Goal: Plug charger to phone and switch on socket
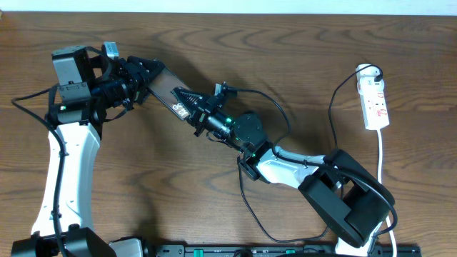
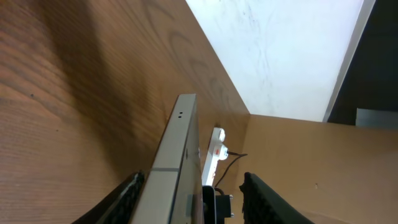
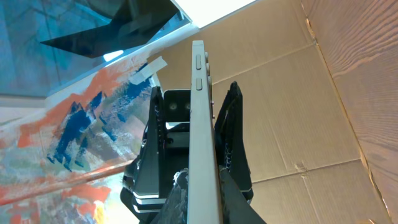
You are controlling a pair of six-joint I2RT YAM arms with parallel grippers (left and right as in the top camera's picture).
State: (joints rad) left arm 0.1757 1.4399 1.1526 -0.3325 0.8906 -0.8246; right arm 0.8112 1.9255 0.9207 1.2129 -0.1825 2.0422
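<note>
The phone (image 1: 171, 96) is held off the table, edge-on in both wrist views (image 2: 177, 155) (image 3: 200, 124). My right gripper (image 1: 201, 114) (image 3: 200, 180) is shut on its lower-right end. My left gripper (image 1: 146, 75) (image 2: 193, 177) is open around its upper-left end: one finger lies against the phone, the other stands apart. The white socket (image 1: 375, 100) (image 2: 214, 152) lies at the far right. The charger's black cable (image 1: 333, 107) (image 2: 233, 158) runs from the socket's top end across the table. I cannot pick out its plug tip.
The socket's white cord (image 1: 382, 164) runs down toward the front edge. The right arm's base (image 1: 350, 203) stands at the front right, the left arm's white link (image 1: 68, 164) at the left. A cardboard wall (image 2: 311, 168) rises beyond the table.
</note>
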